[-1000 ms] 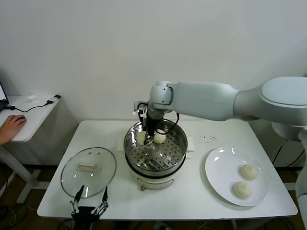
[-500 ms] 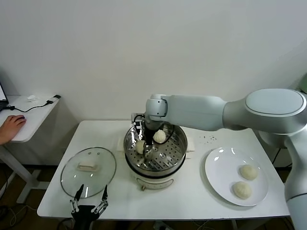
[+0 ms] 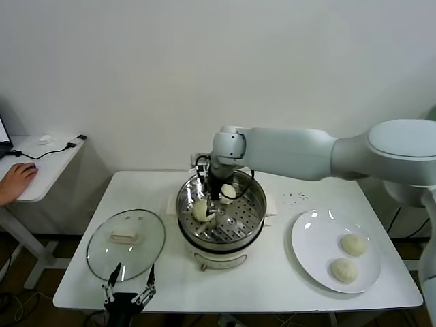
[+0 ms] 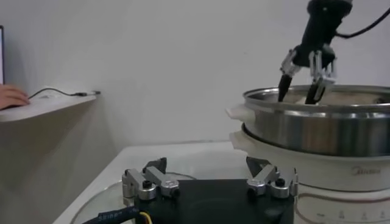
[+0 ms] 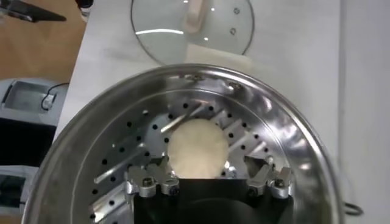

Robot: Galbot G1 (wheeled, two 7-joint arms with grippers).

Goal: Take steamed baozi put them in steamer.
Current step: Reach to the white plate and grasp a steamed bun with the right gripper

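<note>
Presently, recorded condition of the work area:

Steamer: the steamer (image 3: pixel 221 216) stood at the centre of the head view on the white table (image 3: pixel 272 279), its perforated tray exposed and no cover on it.

Right gripper: the right gripper (image 3: pixel 211 201) hung over the left part of the steamer, arm reaching in from the right edge of the frame. Its fingers (image 4: pixel 285 76) were spread apart and gripped nothing; in the left wrist view their tips dipped just behind the steel rim.

Baozi in steamer: one steamed baozi (image 5: pixel 196 148) lay on the tray directly below the spread fingers, free of them; in the head view it showed at the left of the tray (image 3: pixel 201 211). A second bun (image 3: pixel 227 193) sat just behind the gripper, toward the back of the pot.

Baozi on plate: two further buns, one (image 3: pixel 353 244) above the other (image 3: pixel 343 270) in the frame, lay near each other on the white plate (image 3: pixel 313 245) at the lower right, well apart from the steamer.

Glass lid: the glass lid (image 3: pixel 126 243) lay flat on the table at the lower left, beside the steamer.

Left gripper: the left gripper (image 3: pixel 127 295) was parked at the bottom edge of the frame, near the lid, fingers spread and holding nothing.

Side table: a person's hand (image 3: pixel 15 181) rested on the small side table (image 3: pixel 41 163) at the far left.
</note>
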